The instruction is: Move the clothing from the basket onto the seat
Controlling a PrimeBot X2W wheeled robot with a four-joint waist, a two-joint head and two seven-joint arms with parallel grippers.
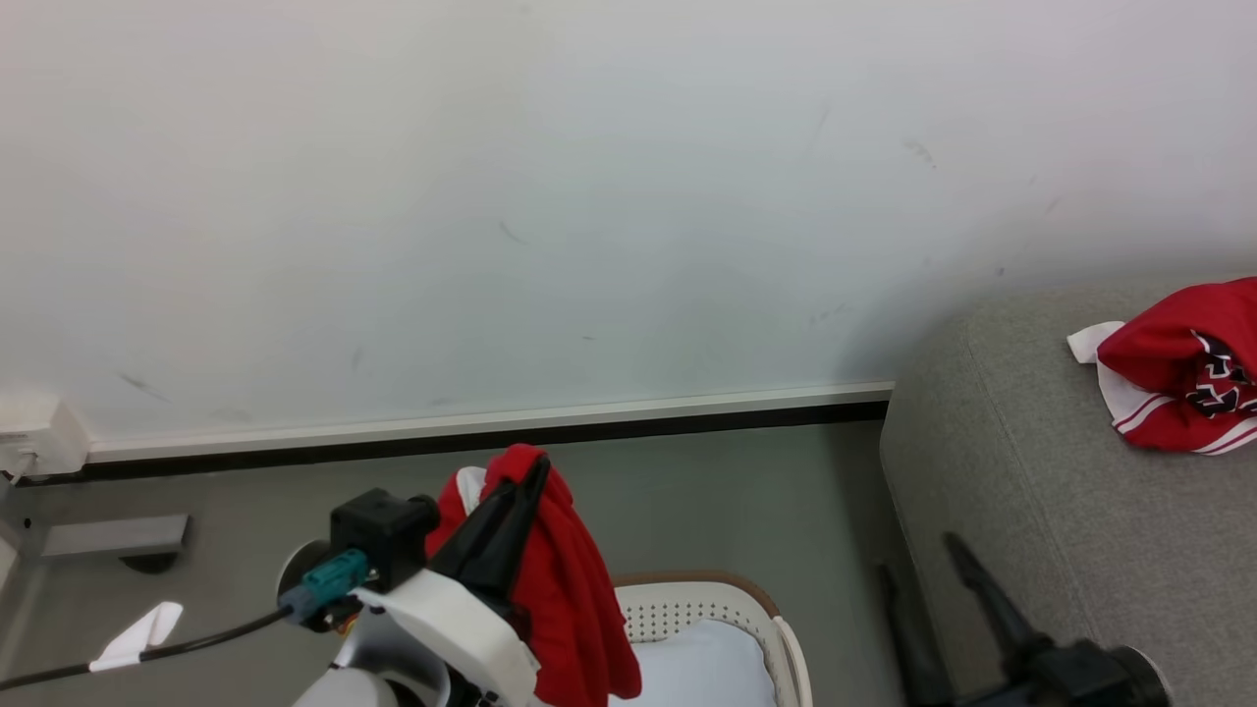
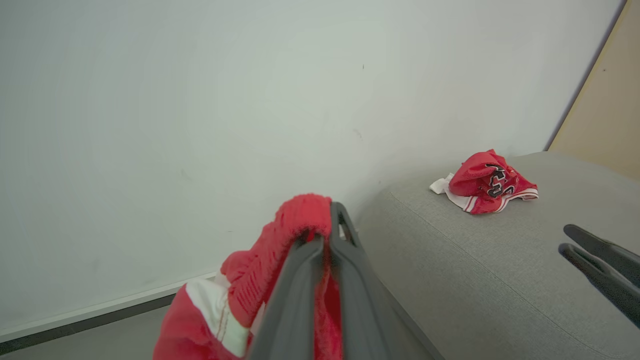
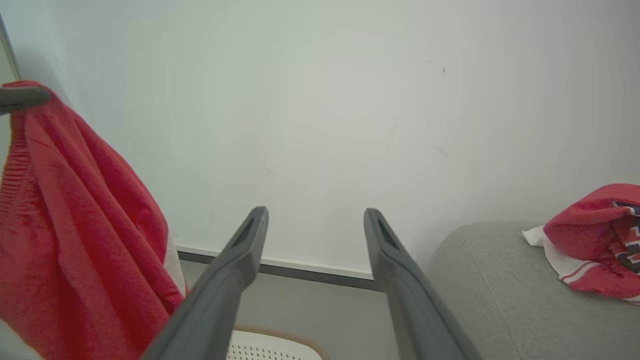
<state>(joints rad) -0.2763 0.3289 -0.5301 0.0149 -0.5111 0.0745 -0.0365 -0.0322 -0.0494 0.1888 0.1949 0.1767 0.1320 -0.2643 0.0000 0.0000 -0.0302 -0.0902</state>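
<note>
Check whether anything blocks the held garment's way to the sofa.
Nothing visible on the floor between. The left gripper holds the red garment near the basket; the open right gripper hangs beside the sofa's near edge.

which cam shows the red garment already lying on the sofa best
The left wrist view: the red garment lies whole on the grey sofa, with its lettering and striped trim visible. In the head view it is cut by the right edge, and in the right wrist view it is too.
</note>
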